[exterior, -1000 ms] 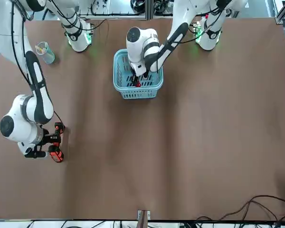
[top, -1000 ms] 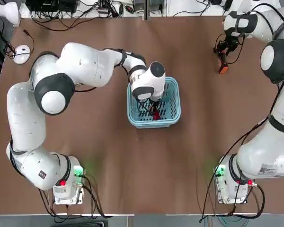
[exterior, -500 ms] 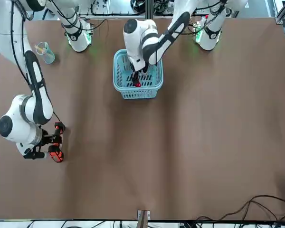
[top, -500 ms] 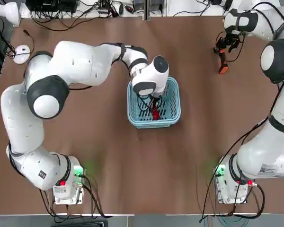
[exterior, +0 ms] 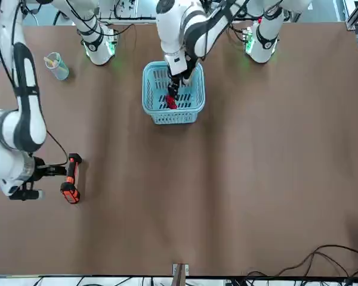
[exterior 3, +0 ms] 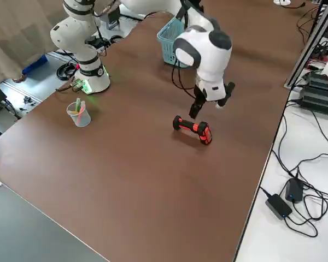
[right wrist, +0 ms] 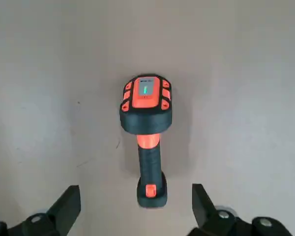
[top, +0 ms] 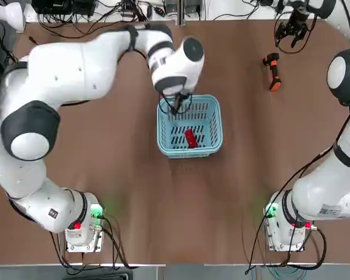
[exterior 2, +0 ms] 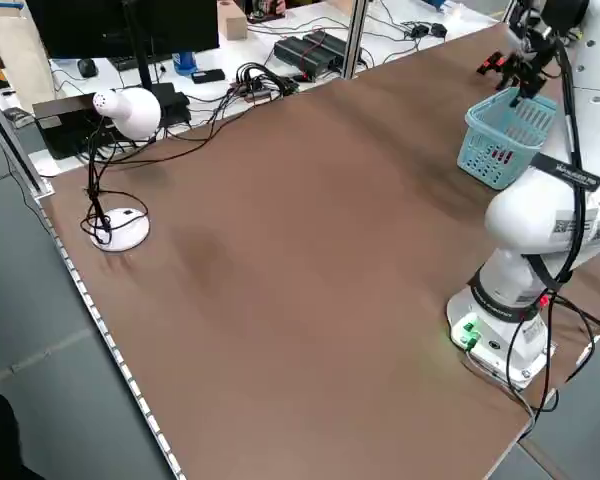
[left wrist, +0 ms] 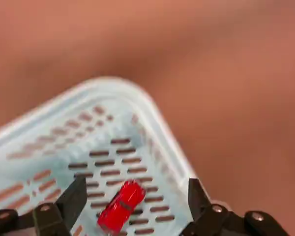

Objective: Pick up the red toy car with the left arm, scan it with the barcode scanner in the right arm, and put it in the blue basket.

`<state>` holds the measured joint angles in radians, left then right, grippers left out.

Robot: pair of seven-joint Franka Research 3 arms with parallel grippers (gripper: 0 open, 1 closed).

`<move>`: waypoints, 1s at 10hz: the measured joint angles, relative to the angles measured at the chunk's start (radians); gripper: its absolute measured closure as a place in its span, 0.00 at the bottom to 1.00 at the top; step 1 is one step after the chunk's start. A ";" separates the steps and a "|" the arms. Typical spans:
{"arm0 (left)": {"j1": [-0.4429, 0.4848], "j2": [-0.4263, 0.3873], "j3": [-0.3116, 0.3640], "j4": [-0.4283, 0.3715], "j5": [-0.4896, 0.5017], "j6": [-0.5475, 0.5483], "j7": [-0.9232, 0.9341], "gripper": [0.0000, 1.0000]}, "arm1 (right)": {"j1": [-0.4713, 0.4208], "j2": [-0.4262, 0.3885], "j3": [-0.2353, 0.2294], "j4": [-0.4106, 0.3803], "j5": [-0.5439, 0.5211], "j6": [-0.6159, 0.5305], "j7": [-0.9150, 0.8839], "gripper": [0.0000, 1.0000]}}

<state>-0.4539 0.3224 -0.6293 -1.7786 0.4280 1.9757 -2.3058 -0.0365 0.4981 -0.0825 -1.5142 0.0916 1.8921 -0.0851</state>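
The red toy car lies loose on the slotted floor of the blue basket at mid-table. My left gripper hangs open over the basket's far rim, above the car and apart from it. Its wrist view looks down on the red toy car between the spread fingers of the left gripper. The orange-and-black barcode scanner lies flat on the table at the far right. My right gripper is open, raised beyond the scanner and holding nothing.
A clear plastic cup stands near the right arm's base. A white lamp and its round base sit at the far left corner. Cables and boxes line the far edge. Bare brown tabletop surrounds the basket.
The left gripper opened, left the car in the basket and rose toward the far rim. The right gripper let go of the scanner and pulled away toward the far edge.
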 joint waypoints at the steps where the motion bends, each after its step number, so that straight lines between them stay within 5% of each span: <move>1: 0.051 -0.040 0.001 0.000 -0.034 -0.008 0.097 0.07 | 0.002 -0.019 0.000 0.022 -0.008 -0.007 0.037 0.00; 4: 0.194 -0.158 0.025 -0.001 -0.166 -0.059 0.451 0.07 | 0.005 -0.062 0.002 0.073 -0.051 -0.021 0.046 0.00; 8: 0.228 -0.294 0.211 -0.005 -0.296 -0.098 0.875 0.07 | 0.006 -0.142 0.002 0.162 -0.086 -0.082 -0.006 0.00; 10: 0.341 -0.362 0.237 -0.005 -0.361 -0.139 1.135 0.07 | 0.006 -0.204 0.004 0.178 -0.095 -0.169 -0.040 0.00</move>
<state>-0.1133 -0.0399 -0.3924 -1.7840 0.0672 1.8372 -1.1709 -0.0301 0.2943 -0.0784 -1.3359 -0.0034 1.7231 -0.1247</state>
